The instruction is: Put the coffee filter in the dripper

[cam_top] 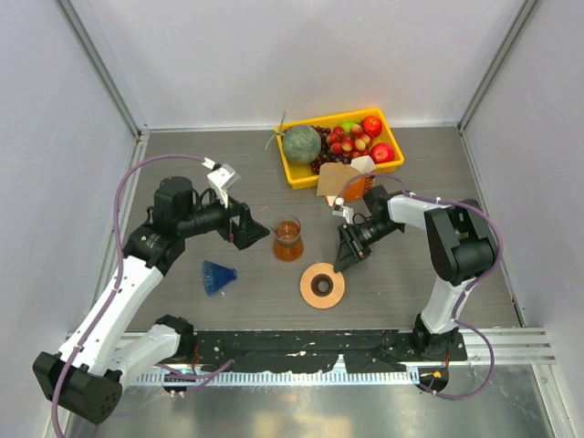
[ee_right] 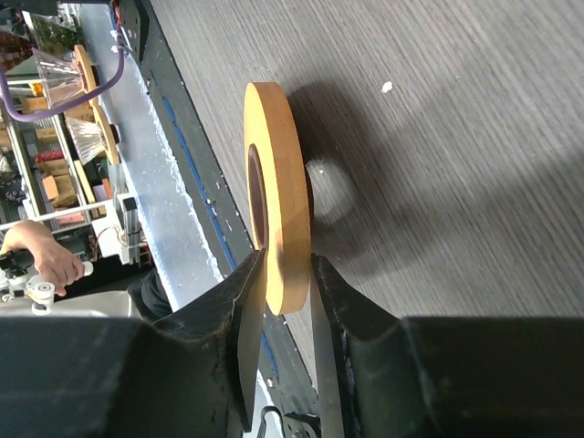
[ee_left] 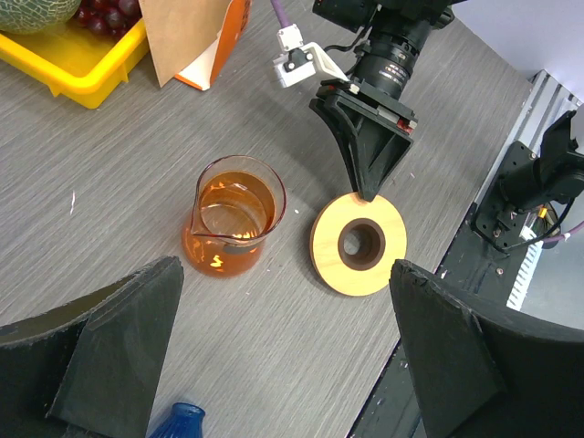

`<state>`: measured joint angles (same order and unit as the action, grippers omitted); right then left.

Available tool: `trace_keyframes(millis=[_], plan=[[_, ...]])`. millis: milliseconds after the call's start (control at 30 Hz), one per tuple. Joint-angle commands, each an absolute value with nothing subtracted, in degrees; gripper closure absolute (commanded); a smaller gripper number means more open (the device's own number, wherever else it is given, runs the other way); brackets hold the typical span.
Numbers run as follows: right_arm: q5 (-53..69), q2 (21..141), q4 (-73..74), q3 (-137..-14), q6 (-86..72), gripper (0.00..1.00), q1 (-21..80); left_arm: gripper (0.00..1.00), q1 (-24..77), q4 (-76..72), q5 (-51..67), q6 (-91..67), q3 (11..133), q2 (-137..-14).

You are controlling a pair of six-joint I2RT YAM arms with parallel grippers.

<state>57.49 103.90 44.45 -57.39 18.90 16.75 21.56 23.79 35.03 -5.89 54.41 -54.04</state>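
Jaws first: my right jaws are closed narrow on the rim of the ring stand (ee_right: pixel 276 196), one finger on each flat face. From above, the ring sits low over the tabletop (cam_top: pixel 456 155) just in front of the beaker (cam_top: pixel 286 239). Whether its far edge touches the surface I cannot tell; a shadow lies under it.

My left jaws stand wide apart and hold nothing. They hang over the tabletop just left of the beaker, which is partly filled with amber liquid.

The filter (cam_top: pixel 333 179) is a flat tan paper fan. It leans against the orange-and-white carton (cam_top: pixel 363 175) at the near edge of the yellow tray (cam_top: pixel 298 176), behind my right arm. Neither pair of jaws touches it.

The dripper (cam_top: pixel 217 276) lies on its side on the tabletop, wide mouth to the left and narrow tip toward the beaker. It is below my left arm, well apart from the filter. Only its blue tip (ee_left: pixel 178 422) shows in my left wrist view.
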Motion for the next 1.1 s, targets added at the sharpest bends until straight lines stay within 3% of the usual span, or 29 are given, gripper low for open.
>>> trace_keyframes(millis=[0,133,267,633,833,933,967,1033,1067], plan=[[61.2,104.2,44.9,-59.0,19.1,0.70,17.1,0.00,21.4,20.9,36.4,-6.6,54.4,-54.1],[62.2,103.8,44.8,-59.0,19.1,0.78,17.1,0.00,21.4,21.0,36.4,-6.8,53.8,-54.1],[63.5,102.2,46.1,-59.1,19.9,0.94,17.1,0.01,21.4,21.8,36.8,-6.5,53.7,-53.7],[69.7,94.3,56.3,-61.7,27.4,0.95,17.1,0.01,21.4,29.5,38.1,-0.4,54.8,-52.4],[75.3,88.7,56.8,-66.3,23.2,0.95,17.1,0.00,21.4,29.4,38.4,-1.9,55.0,-51.2],[76.8,86.2,43.6,-67.1,11.6,0.95,17.0,0.00,21.4,29.2,38.3,-2.5,55.3,-50.8],[76.0,84.1,37.3,-65.7,1.2,0.95,17.0,0.01,21.4,29.1,38.1,-2.8,55.2,-50.7],[74.1,80.5,15.8,-60.8,-18.1,0.95,16.9,0.01,21.4,28.4,38.1,-3.6,55.2,-50.6],[73.7,79.9,-3.4,-58.8,-34.1,0.95,17.0,0.00,21.4,28.0,38.1,-4.0,55.2,-50.5]])
